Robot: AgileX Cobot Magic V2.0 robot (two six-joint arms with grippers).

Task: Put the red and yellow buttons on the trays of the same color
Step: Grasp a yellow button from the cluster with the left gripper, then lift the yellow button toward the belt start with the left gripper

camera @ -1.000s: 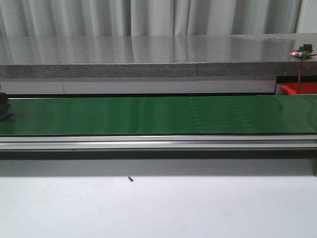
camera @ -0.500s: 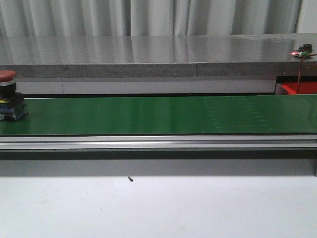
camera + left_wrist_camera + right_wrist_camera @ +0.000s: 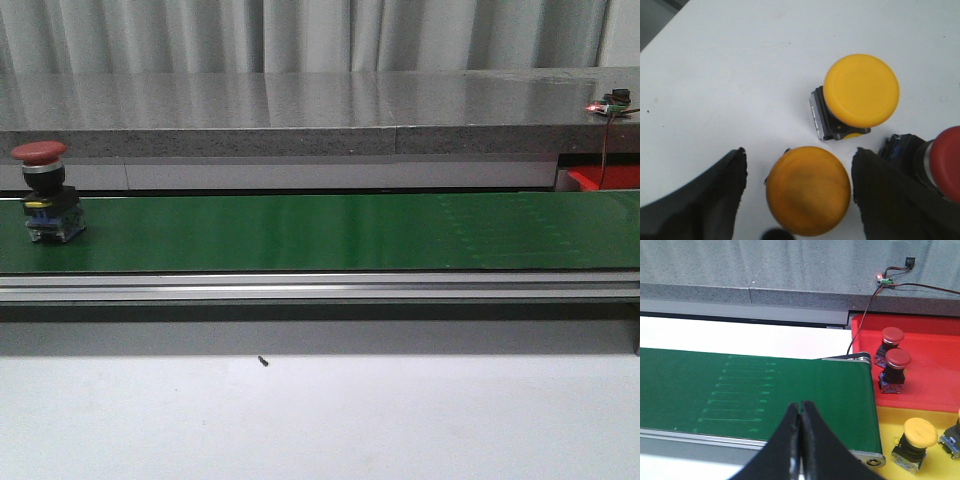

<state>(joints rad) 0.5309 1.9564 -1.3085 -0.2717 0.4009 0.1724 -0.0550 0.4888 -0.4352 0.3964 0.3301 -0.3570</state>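
A red button [image 3: 45, 191] stands upright on the green belt at the far left of the front view. My left gripper [image 3: 797, 172] is open over the white table, its fingers on either side of a yellow button [image 3: 808, 191] without touching it. A second yellow button [image 3: 860, 91] and a red button [image 3: 947, 161] stand close by. My right gripper [image 3: 801, 409] is shut and empty above the belt's end. Beyond that end, the red tray [image 3: 935, 385] holds two red buttons [image 3: 897, 369]. The yellow tray [image 3: 930, 412] holds a yellow button [image 3: 918, 438].
The long green belt [image 3: 330, 232] runs across the front view, with a grey stone ledge [image 3: 300, 110] behind it. A small wired board with a red light [image 3: 612, 102] sits on the ledge above the red tray's corner [image 3: 606, 178]. White table lies in front.
The red button has come into view at the belt's left end and travelled a little to the right. Neither gripper shows in the earlier frames.
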